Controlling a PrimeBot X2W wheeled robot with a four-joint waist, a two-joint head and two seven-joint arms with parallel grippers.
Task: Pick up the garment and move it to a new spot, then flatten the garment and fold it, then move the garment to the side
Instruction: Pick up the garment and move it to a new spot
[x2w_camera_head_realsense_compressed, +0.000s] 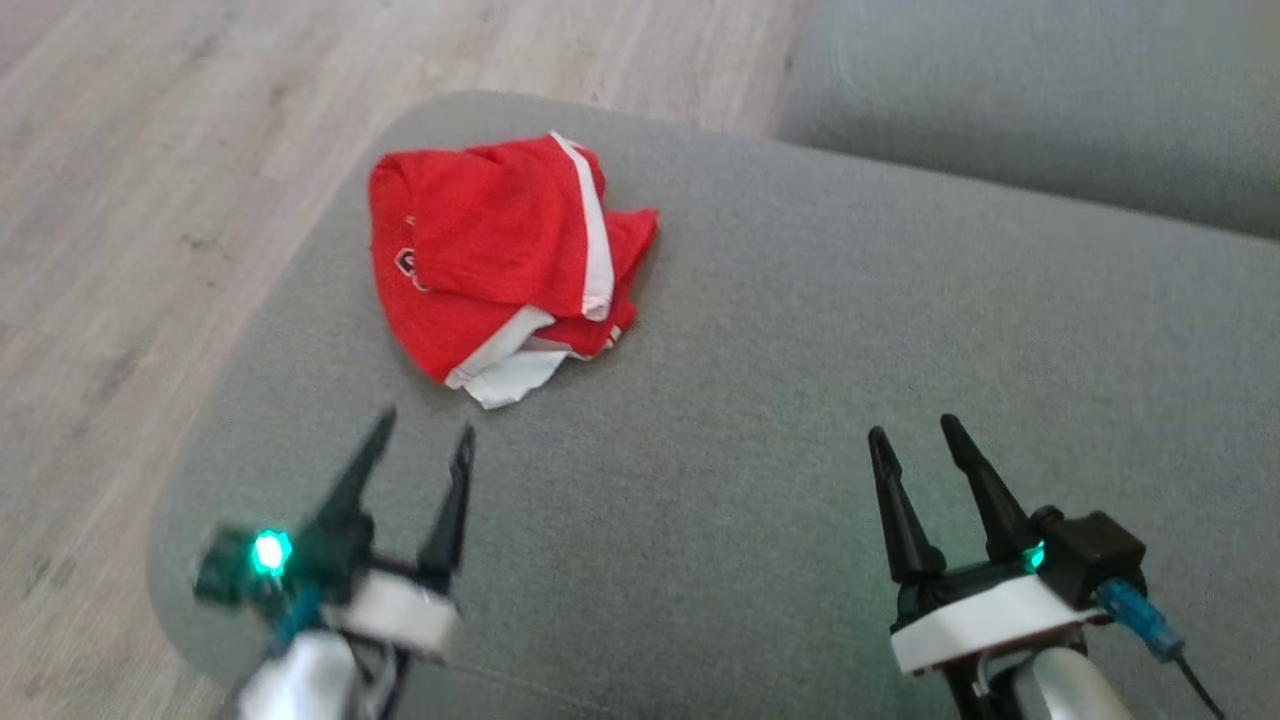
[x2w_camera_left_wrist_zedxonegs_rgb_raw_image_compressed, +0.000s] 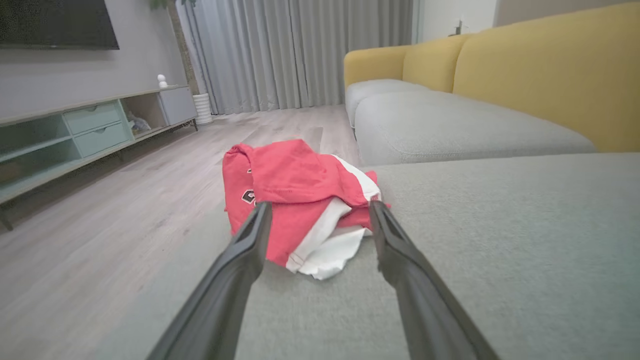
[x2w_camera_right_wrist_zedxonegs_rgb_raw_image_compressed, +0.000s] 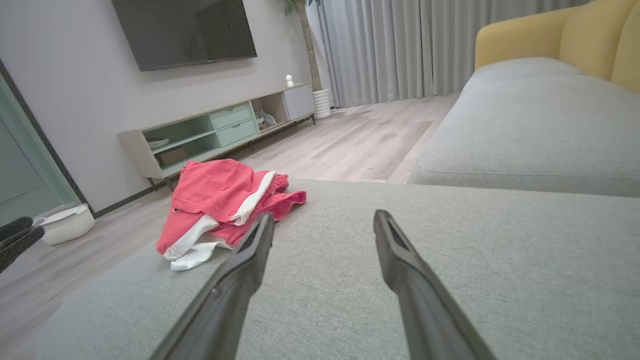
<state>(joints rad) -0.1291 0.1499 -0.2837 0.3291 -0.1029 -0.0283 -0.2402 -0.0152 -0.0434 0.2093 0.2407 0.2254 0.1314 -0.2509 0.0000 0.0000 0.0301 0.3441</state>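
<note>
A crumpled red garment (x2w_camera_head_realsense_compressed: 500, 250) with white stripes and white trim lies in a heap near the far left corner of the grey sofa cushion (x2w_camera_head_realsense_compressed: 800, 420). My left gripper (x2w_camera_head_realsense_compressed: 425, 430) hovers open just short of the heap, nothing between its fingers; in the left wrist view the garment (x2w_camera_left_wrist_zedxonegs_rgb_raw_image_compressed: 295, 200) sits right beyond the left gripper's (x2w_camera_left_wrist_zedxonegs_rgb_raw_image_compressed: 320, 212) tips. My right gripper (x2w_camera_head_realsense_compressed: 915, 435) is open over bare cushion, well to the right of the garment. The right wrist view has the garment (x2w_camera_right_wrist_zedxonegs_rgb_raw_image_compressed: 220, 205) off to the left of the right gripper (x2w_camera_right_wrist_zedxonegs_rgb_raw_image_compressed: 322, 220).
Wooden floor (x2w_camera_head_realsense_compressed: 150, 180) runs along the cushion's left and far edges. Another grey seat (x2w_camera_head_realsense_compressed: 1050, 110) with yellow backrests (x2w_camera_left_wrist_zedxonegs_rgb_raw_image_compressed: 540, 75) lies beyond on the right. A TV console (x2w_camera_right_wrist_zedxonegs_rgb_raw_image_compressed: 215, 135) and a white basket (x2w_camera_right_wrist_zedxonegs_rgb_raw_image_compressed: 67, 225) stand by the wall.
</note>
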